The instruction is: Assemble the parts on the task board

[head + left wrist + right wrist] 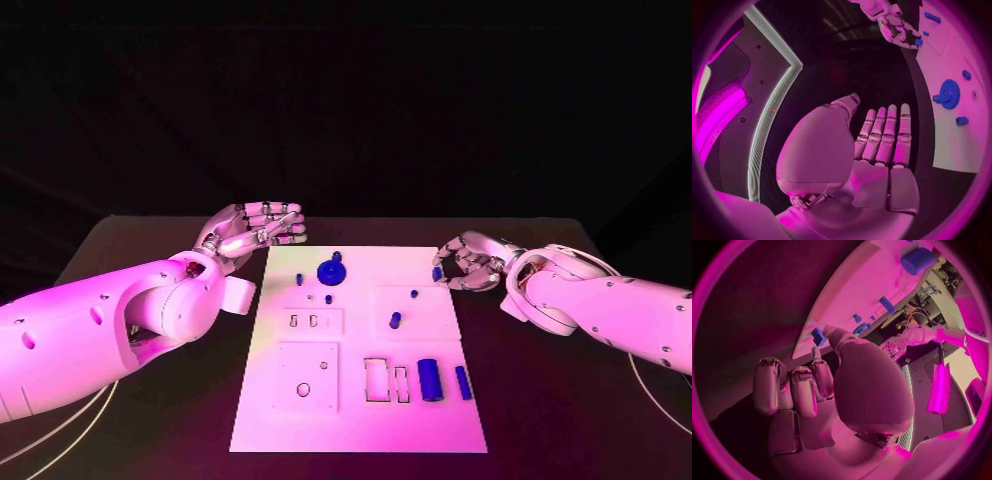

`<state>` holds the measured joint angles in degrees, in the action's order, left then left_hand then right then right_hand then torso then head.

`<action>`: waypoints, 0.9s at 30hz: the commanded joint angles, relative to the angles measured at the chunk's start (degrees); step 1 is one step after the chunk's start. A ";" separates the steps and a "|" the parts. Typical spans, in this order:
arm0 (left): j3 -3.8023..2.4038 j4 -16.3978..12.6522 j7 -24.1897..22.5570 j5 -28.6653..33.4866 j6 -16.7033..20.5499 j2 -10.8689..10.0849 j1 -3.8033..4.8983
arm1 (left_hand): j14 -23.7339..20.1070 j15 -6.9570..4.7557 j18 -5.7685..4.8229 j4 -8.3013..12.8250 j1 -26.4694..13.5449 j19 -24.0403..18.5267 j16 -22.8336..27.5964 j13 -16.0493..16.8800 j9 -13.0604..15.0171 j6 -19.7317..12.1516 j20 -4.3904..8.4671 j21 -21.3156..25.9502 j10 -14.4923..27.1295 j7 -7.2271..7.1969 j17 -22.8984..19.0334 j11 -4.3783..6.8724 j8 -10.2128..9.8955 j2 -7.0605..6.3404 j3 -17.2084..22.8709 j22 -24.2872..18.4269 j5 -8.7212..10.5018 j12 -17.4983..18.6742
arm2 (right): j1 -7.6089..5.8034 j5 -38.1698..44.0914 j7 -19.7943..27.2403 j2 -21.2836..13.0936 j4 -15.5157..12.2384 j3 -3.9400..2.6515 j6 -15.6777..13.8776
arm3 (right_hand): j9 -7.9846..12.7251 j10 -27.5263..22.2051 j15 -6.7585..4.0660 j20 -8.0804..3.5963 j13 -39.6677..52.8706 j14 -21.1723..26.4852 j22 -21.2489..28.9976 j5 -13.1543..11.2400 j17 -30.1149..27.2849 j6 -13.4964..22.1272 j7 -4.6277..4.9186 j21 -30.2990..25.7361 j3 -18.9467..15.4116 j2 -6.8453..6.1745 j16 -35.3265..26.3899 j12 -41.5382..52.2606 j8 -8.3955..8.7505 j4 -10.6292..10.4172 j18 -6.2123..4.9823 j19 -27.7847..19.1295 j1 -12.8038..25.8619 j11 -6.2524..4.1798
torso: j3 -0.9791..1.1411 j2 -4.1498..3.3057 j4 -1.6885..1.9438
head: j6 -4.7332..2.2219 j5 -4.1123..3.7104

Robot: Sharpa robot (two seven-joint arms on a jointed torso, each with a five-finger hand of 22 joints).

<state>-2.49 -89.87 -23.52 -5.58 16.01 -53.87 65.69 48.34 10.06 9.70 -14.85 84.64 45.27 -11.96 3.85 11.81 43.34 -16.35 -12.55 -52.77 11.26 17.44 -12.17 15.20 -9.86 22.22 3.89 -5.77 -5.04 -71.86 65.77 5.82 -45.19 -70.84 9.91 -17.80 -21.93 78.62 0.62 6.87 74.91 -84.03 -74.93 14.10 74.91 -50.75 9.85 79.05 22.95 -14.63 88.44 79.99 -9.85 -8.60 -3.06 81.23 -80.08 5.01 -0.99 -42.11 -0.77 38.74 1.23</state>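
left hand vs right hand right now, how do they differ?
The left hand holds nothing; the right hand is close to a small blue part but isn't holding it. The left hand sits off the task board, past its far left corner; the right hand is at the board's right edge with fingertips over it. In the left wrist view the left hand's fingers lie straight, side by side; the right hand's curl. Both hover near the board's far end.
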 commanded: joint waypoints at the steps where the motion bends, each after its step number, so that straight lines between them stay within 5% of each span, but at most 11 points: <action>1: -0.04 -0.06 -0.45 0.11 -1.11 0.12 0.03 | 0.42 0.02 0.73 0.37 0.01 0.43 0.17 0.05 0.09 0.28 -0.03 0.26 -0.44 3.71 0.06 0.01 0.25 0.34 0.02 0.06 0.21 -0.23 | 0.17 1.02 -0.58 0.25 0.20 0.01 1.08 | -0.07 0.52 0.24 0.06 2.08 -4.90 -3.76 0.35 10.53 -0.45 0.03 0.16 0.37 0.65 0.18 0.45 -0.42 0.10 -0.19 0.40 -0.13 0.00 | 0.03 0.03 -0.01 | 0.04 0.07; 27: -0.03 0.08 -0.32 0.09 -1.25 0.13 0.03 | 0.42 0.02 0.73 0.37 0.01 0.43 0.17 0.05 0.09 0.28 -0.03 0.26 -0.44 3.71 0.06 0.01 0.25 0.34 0.02 0.06 0.21 -0.23 | 0.44 1.23 -1.67 1.12 0.71 0.01 0.28 | -0.47 1.45 -0.31 -0.39 2.95 -5.03 -4.59 0.32 11.05 -3.06 -0.76 0.81 1.84 1.98 0.35 1.14 -1.83 -0.23 0.00 1.04 1.18 -0.68 | 0.07 0.02 -0.03 | 0.12 0.16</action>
<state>-2.48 -89.72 -23.49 -5.59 15.84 -53.85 65.68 48.43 10.15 9.70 -14.86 84.64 45.36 -11.96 3.84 11.80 43.34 -16.26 -12.55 -52.85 11.26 17.44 -12.08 15.20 -9.86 22.22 3.89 -5.77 -5.10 -71.50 66.32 4.32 -44.15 -69.99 9.89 -17.76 -22.32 79.75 0.62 6.66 74.90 -84.03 -74.91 14.10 74.95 -53.44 9.21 79.56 24.38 -13.02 88.45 80.93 -11.30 -8.77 -3.06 81.87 -78.93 4.30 -0.92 -42.07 -0.81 38.85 1.38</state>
